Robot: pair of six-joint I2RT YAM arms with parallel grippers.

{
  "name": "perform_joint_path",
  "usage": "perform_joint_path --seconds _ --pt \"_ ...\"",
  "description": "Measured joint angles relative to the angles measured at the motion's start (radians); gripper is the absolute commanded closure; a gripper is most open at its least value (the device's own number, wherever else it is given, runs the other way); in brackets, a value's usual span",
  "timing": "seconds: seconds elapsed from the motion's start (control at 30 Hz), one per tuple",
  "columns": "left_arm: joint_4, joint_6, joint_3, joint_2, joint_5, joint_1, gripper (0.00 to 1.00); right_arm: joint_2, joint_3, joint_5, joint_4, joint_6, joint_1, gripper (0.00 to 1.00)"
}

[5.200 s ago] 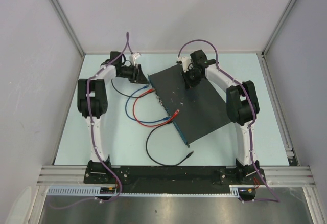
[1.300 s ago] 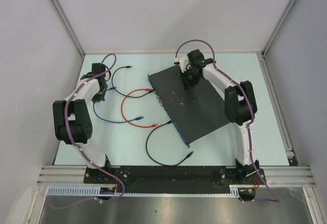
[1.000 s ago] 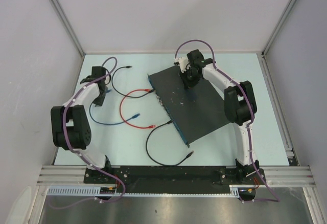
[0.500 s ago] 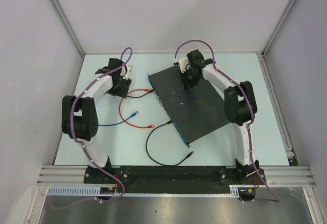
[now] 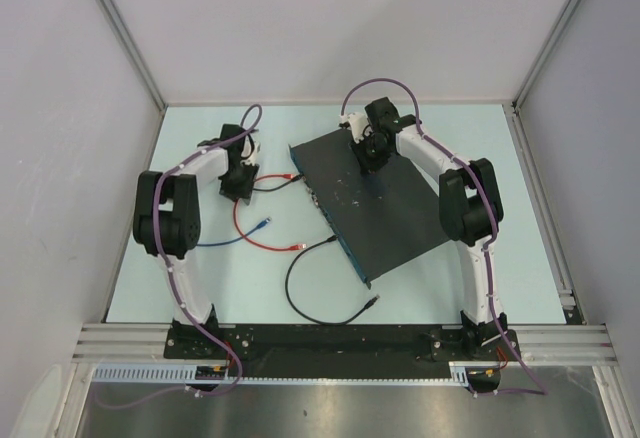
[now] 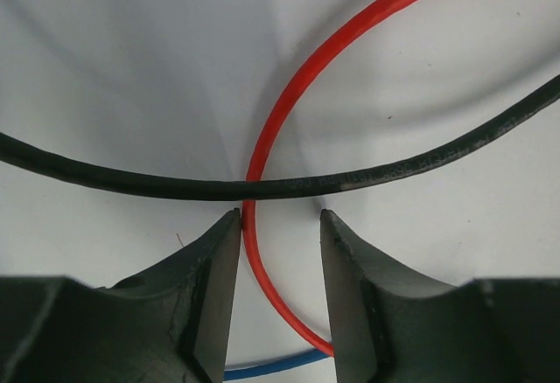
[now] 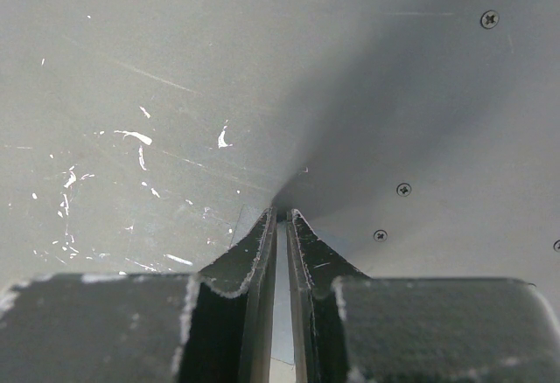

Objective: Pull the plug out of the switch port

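The switch [image 5: 395,213], a flat black box with pale specks on its top [image 7: 131,112], lies askew at mid-table. Along its bluish left edge, a black cable [image 5: 268,186] ends in a plug [image 5: 297,176] at the far corner. A second black cable [image 5: 300,278] enters further along. My left gripper [image 5: 240,184] hovers low over the table to the left of the switch. It is open, with a red cable [image 6: 289,94] running loose between its fingers and the black cable [image 6: 394,171] crossing just beyond the tips [image 6: 280,217]. My right gripper [image 5: 372,165] is shut, tips [image 7: 282,214] down on the switch top.
A blue cable [image 5: 225,242] with a blue plug [image 5: 264,224] lies loose on the pale table [image 5: 200,288], beside the red loop [image 5: 245,230]. The second black cable's free plug [image 5: 374,301] rests near the front rail. Grey walls close in on three sides.
My left arm has swung from the far left towards the switch, and its gripper now sits over the crossing of the red and black cables. The right arm has not moved.
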Motion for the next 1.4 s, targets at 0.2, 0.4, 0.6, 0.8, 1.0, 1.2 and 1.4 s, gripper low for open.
perform_joint_path --seconds 0.2,0.4,0.6,0.8,1.0,1.2,1.4 --pt "0.02 -0.006 -0.031 -0.01 -0.025 0.0 0.81 0.0 0.0 0.003 0.0 0.0 0.001 0.85" --pt "0.037 0.002 -0.067 -0.031 -0.043 0.0 1.0 0.0 0.0 0.004 0.0 0.0 0.001 0.85" --pt "0.043 0.018 -0.1 -0.057 -0.074 0.013 1.0 0.0 0.0 0.004 -0.001 0.0 0.001 0.85" --pt "-0.01 0.06 -0.131 -0.111 -0.133 0.044 1.0 0.0 0.0 0.005 -0.001 0.0 0.001 0.85" --pt "-0.092 0.107 -0.122 -0.183 -0.223 0.068 1.0 0.002 0.003 0.005 -0.002 0.0 0.002 0.85" --pt "-0.118 0.1 -0.119 -0.203 -0.297 0.129 1.0 0.002 0.003 0.005 -0.003 0.0 0.002 0.85" --pt "-0.143 0.103 -0.116 -0.215 -0.325 0.166 0.29 0.002 0.003 0.005 -0.003 -0.003 0.002 0.85"
